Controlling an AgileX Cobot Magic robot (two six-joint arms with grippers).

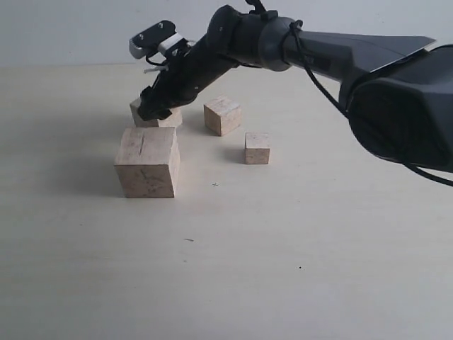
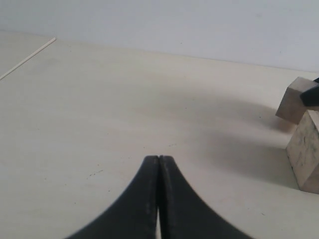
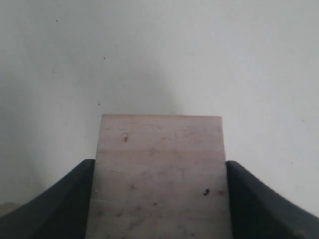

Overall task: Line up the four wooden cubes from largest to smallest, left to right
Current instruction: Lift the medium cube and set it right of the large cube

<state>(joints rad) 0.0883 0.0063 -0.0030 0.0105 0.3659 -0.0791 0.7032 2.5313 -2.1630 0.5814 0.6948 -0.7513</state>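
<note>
1. Largest cube (image 1: 147, 161) sits nearest the camera, lower left of centre in the exterior view, on the table (image 1: 297, 234). We see a thin dark scratch on its top face.
2. Second-largest cube (image 1: 167, 119) is just behind it, toward upper left. The right gripper (image 1: 156, 108) reaches across from the right and is clamped on it, with a finger (image 3: 60, 199) against each side in the right wrist view. We can't tell if it's off the table.
3. Third cube (image 1: 223, 115) stands right of that one, apart from it.
4. Smallest cube (image 1: 257, 148) is right of centre, lower in frame than the third and clear of it.
5. Left gripper (image 2: 158, 164) has its fingers pressed together over bare table, with the largest cube at the right edge of its view.
</note>
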